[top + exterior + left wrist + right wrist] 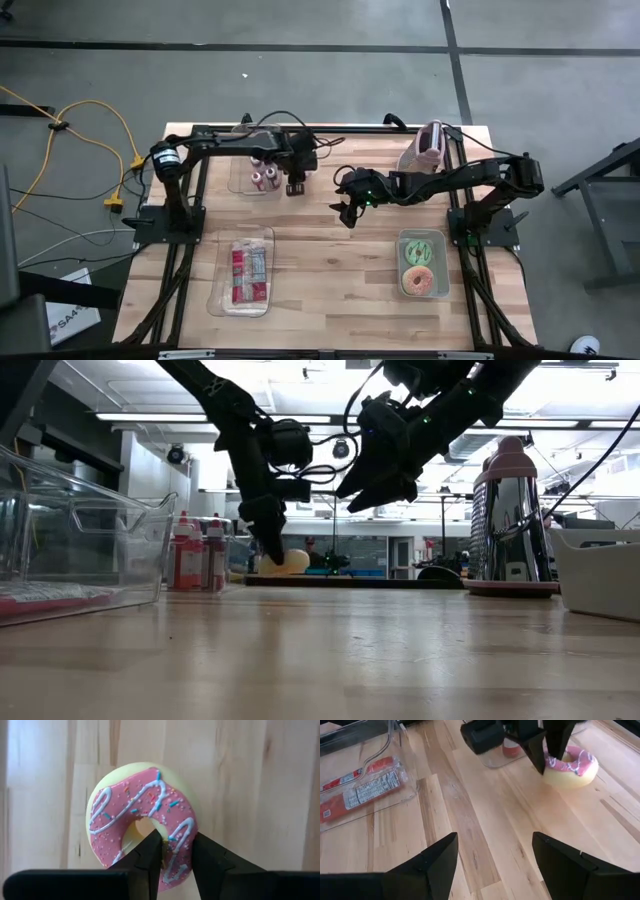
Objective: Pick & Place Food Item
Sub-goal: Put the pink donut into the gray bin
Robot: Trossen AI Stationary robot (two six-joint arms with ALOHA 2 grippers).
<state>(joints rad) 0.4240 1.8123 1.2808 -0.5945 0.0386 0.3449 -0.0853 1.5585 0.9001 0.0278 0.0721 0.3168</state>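
A donut with pink icing, pale blue stripes and a yellow body [135, 805] is in my left gripper [175, 845], which is shut on it and points steeply down over the table's far middle [297, 187]. The right wrist view shows the donut [572, 767] tilted just above or on the wood, and the low view shows it [288, 562] under the fingers. My right gripper [492, 865] hangs open and holds nothing to the right of it, above the table's middle [347, 210]. My left gripper pinches the donut's ring [176, 857] between its two fingers, one finger [150, 852] in the hole and the other [210, 862] against the outer rim. The fingers come from above, slanting down. The donut hangs tilted; whether it is clear of the wood I cannot tell.
A clear bin with small bottles [262, 172] stands just left of the left gripper. A clear tray with wrapped snack sticks [245, 270] lies near the front left. A white box with two donuts [423, 265] sits front right, and a grater with a pink top [425, 150] stands far right.
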